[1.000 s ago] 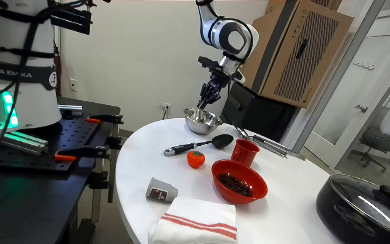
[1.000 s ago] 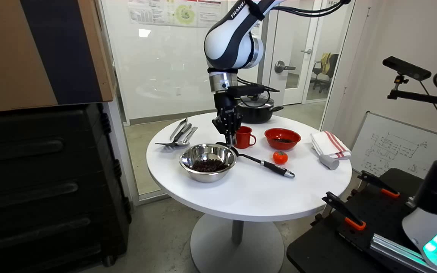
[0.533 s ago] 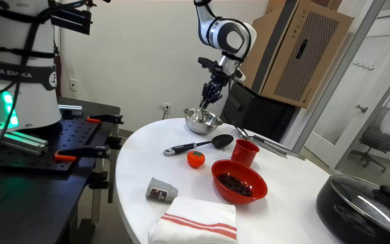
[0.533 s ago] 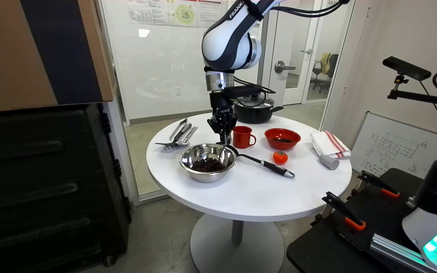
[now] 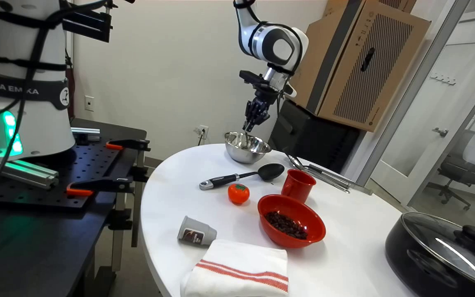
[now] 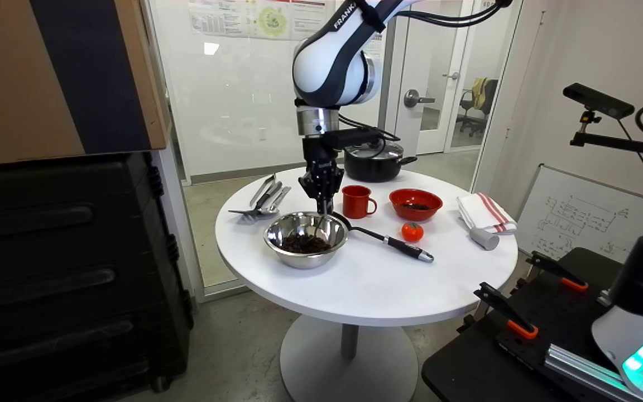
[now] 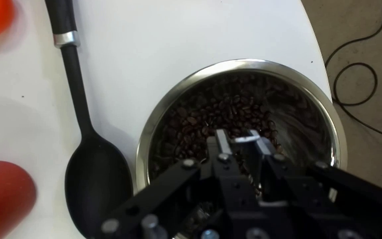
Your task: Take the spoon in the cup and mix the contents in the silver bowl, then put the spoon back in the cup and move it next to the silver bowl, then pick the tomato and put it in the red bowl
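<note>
My gripper (image 5: 246, 128) points down over the silver bowl, also in an exterior view (image 6: 324, 206) and the wrist view (image 7: 239, 136). Its fingers are shut on the thin metal spoon (image 7: 244, 139), whose lower part (image 6: 318, 225) reaches into the bowl; its tip is hard to see. The silver bowl (image 6: 299, 260) holds dark beans; its rim fills the middle of the wrist view (image 7: 250, 64). The red cup (image 6: 355, 202) stands upright, apart from it, partly in the wrist view (image 7: 7, 189). The tomato (image 5: 238, 194) lies on the table. The red bowl (image 5: 293, 239) also holds dark beans.
A black serving spoon (image 6: 388, 241) lies beside the silver bowl. Metal utensils (image 6: 265, 201) lie at the table's edge. A grey cup on its side (image 5: 196, 231), a folded towel (image 5: 237, 270) and a lidded black pot (image 5: 431, 255) are on the table. Cardboard boxes (image 5: 373, 62) stand behind.
The arm and gripper have shifted slightly leftward in an exterior view, with the spoon still held inside the silver bowl. The other objects have not moved.
</note>
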